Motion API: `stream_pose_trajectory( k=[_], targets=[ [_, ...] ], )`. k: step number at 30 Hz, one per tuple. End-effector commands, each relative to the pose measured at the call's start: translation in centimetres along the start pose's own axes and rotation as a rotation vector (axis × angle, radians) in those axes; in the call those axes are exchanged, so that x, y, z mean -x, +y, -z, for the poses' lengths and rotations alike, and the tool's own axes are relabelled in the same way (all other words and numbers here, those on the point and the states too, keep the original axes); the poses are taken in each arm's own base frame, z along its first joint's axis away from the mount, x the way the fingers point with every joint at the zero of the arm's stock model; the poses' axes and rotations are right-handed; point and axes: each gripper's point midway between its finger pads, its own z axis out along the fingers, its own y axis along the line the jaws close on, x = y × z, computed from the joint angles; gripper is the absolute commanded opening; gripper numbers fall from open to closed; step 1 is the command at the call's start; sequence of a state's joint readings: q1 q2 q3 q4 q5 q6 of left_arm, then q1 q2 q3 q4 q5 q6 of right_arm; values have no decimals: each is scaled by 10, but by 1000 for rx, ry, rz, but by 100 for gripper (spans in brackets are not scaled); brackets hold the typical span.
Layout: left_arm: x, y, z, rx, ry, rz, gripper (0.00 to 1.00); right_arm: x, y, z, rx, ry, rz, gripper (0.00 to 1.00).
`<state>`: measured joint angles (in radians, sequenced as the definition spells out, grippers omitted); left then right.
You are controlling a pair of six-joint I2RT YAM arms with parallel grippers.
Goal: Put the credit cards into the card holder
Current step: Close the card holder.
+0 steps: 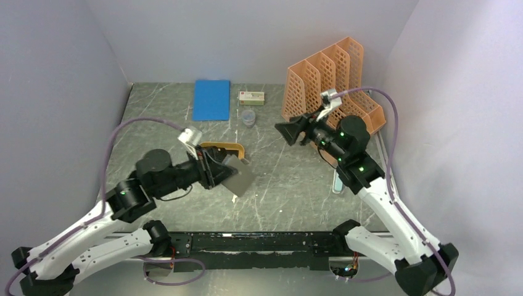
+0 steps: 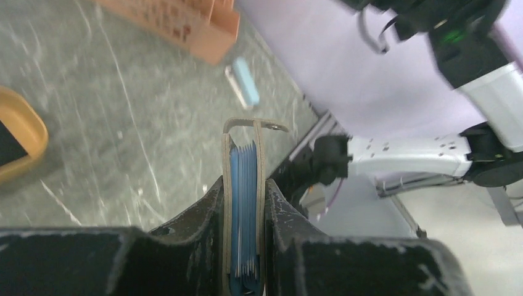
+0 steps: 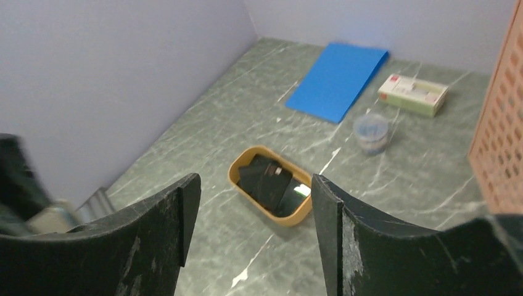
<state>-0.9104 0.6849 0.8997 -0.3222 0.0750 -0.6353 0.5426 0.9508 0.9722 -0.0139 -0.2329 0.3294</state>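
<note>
My left fingers (image 2: 191, 231) are clamped on the card holder (image 2: 243, 185), held just right of the orange tray (image 1: 222, 145), while my right fingers (image 3: 166, 228) stand open and empty, well to the right of that tray. The dark credit cards (image 3: 266, 179) lie in the tray, so I judge the loading barely begun. Whether any card is already in the holder I cannot tell.

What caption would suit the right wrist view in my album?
Open right fingers frame an orange tray of dark credit cards, a blue notebook lying beyond on the marble table.
</note>
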Motion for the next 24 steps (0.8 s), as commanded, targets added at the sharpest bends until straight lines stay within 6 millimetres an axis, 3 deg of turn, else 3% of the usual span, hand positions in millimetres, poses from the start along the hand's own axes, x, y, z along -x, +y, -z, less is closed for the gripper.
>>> stream_pose_trajectory(
  k=[1,6,9,11,16,21,24],
  targets=[
    [-24,-14,-12,-136,57,115,5,15,46,42,268,-38,-76,68],
    [-32,-24,-37,-180,152,171,5,-7,43,63,230,61,-30,64],
    [-29,-41,-54,-268,187,238,5,-14,30,76,141,51,-14,63],
    [-28,-41,-62,-272,194,272,5,-18,23,81,98,40,-15,65],
    [-35,-17,-75,-177,227,373,5,-24,26,92,100,67,14,66],
    [-40,-14,-73,-188,251,420,5,-35,40,94,195,134,25,62],
    [-43,-9,-67,-155,264,380,5,-31,42,90,194,139,29,60]
  ],
)
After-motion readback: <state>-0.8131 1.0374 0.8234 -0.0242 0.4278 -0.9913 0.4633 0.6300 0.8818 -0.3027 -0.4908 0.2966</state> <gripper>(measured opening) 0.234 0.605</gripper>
